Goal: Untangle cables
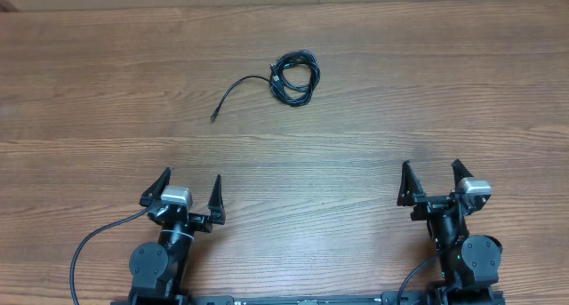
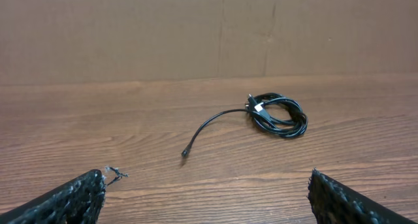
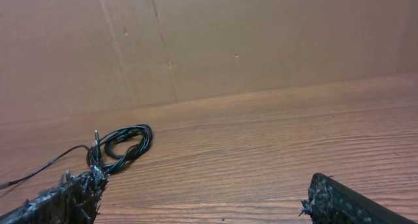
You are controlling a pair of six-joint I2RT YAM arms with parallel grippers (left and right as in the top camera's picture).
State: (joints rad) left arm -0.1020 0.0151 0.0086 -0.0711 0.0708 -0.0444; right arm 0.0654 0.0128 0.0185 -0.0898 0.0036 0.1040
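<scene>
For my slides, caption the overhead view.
Coiled black cables lie on the wooden table, beyond the open left tool and right tool.

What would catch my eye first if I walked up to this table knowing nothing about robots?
The small black knot of cables lies alone toward the far middle of the wooden table, one loose end trailing to the left. At the near edge sit the left gripper and the right gripper, both wide open, empty and well apart from the cables.
</scene>
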